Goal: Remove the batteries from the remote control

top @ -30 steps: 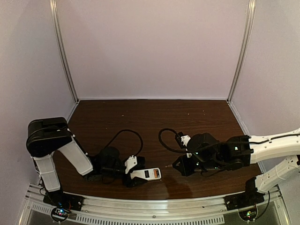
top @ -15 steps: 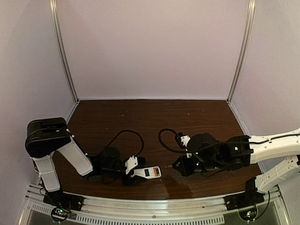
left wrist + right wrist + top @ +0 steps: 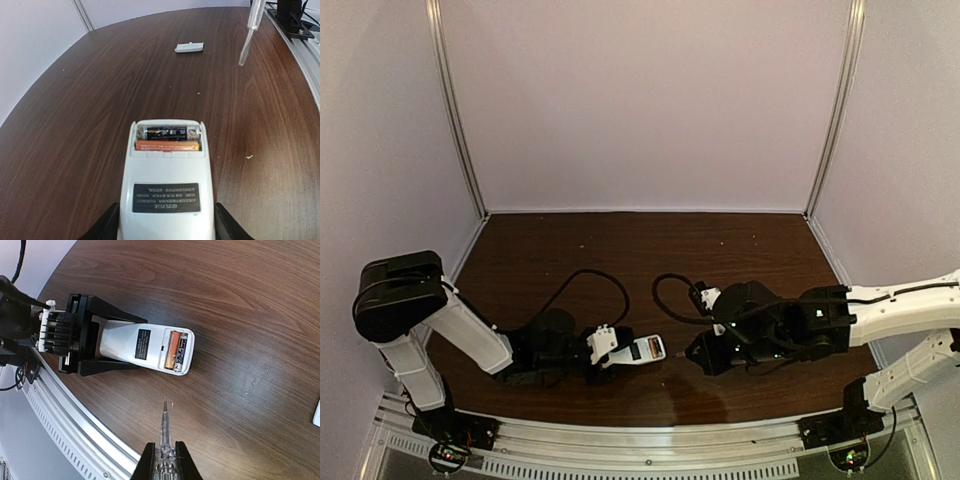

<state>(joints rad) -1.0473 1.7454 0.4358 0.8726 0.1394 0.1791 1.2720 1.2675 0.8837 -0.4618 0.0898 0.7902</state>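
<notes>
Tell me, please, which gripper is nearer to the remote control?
Left. The left gripper grips the remote control by its long sides; the right gripper, holding the screwdriver, hangs apart from it, beyond its open battery end.

The table (image 3: 75, 125) looks glossy dark wood, remote control (image 3: 167, 170) smooth white plastic, screwdriver (image 3: 163, 437) translucent

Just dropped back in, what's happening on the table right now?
The left gripper clamps the flat white rectangular remote control by its sides, back face up. Its battery compartment is uncovered, with a black battery and an orange battery both seated inside. The right gripper holds a thin silvery screwdriver, its tip pointing toward the remote's open end but clear of it. A small flat white piece lies apart on the dark wooden table.
</notes>
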